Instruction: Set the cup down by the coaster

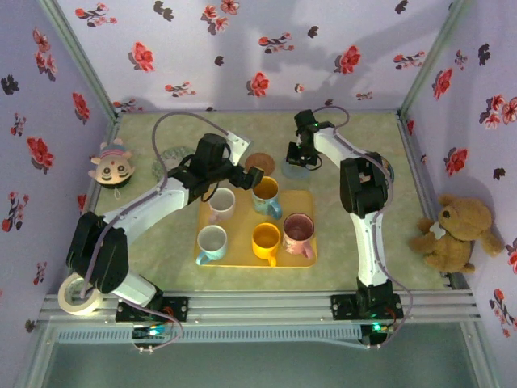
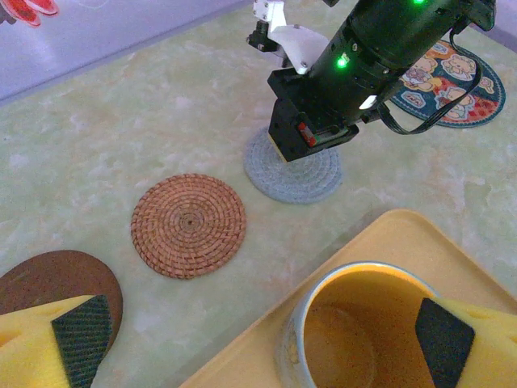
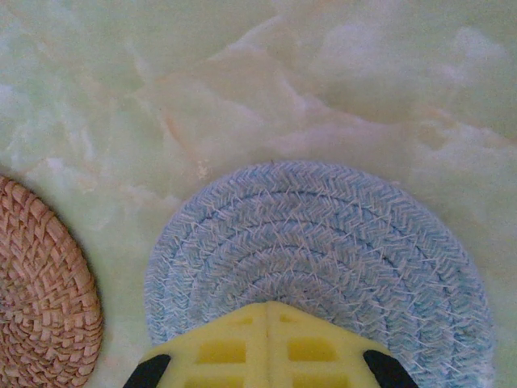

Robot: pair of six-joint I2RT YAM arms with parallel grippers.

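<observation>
left claw spread wide above cup, no grip yet; cup upright on tray. right claw pressed together over blue coaster. Nothing done: grasp, lift, set-down beside coaster all left

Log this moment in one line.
left gripper: open, above cup on tray | right gripper: shut, over blue coaster | cup: not yet lifted
</observation>
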